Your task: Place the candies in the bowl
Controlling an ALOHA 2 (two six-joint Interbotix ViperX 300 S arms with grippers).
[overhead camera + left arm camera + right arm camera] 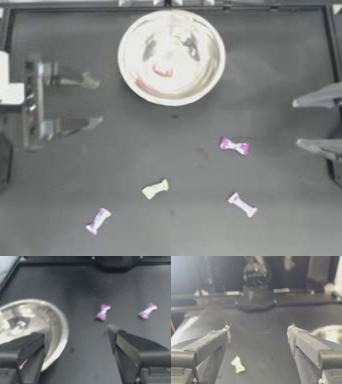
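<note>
My left tool [93, 100] and right tool [297, 125] both gape wide at the desk [187, 230] edges. Between them only the bowl [171, 57] stands tall; four candies [234, 146] lie well apart with bare lanes between.

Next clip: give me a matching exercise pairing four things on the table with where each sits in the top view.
Things:
1. red candy
2. yellow-green candy
3. purple candy
4. left claw

Places:
A. open, left of the bowl
B. on the table below the bowl, nearest the right claw
C. inside the bowl
D. between the two white-and-pink candies

Pairs: 1-C, 2-D, 3-B, 4-A
</note>
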